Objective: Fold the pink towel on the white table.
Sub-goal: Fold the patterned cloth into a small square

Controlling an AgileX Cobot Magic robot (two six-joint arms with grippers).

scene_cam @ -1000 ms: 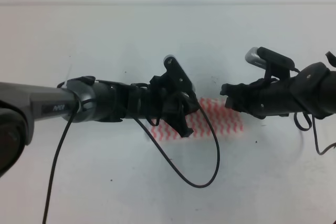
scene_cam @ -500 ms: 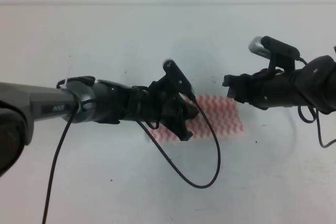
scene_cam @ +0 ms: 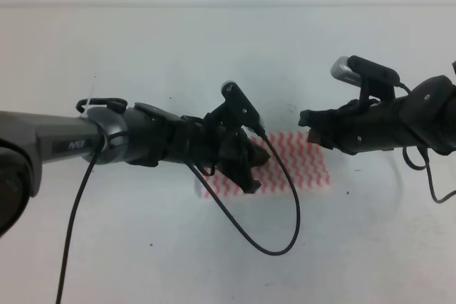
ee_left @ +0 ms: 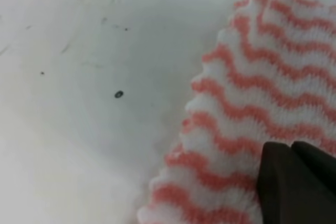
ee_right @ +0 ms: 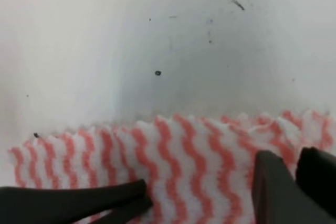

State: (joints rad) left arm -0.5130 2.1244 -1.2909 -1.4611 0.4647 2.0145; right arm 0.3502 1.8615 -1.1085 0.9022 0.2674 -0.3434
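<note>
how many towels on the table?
1: a pink-and-white zigzag-striped cloth towel mid-table, between the left gripper and right gripper; both arms partly cover it, nothing else patterned shows.

The white table point(scene_cam: 214, 48) filled the frame, its far edge meeting a pale wall along the top. A little right of centre lay the pink towel point(scene_cam: 303, 165), a flat strip of pink-red and white zigzag stripes running left to right. The left gripper point(scene_cam: 255, 165) reached in from the left edge on a long dark arm and covered the towel's left part; whether its jaws were parted could not be told. A black cable point(scene_cam: 281, 243) looped from it below the towel. The right gripper point(scene_cam: 308, 120) came in from the right edge, its tip over the towel's upper right corner, jaw state unclear.
</note>
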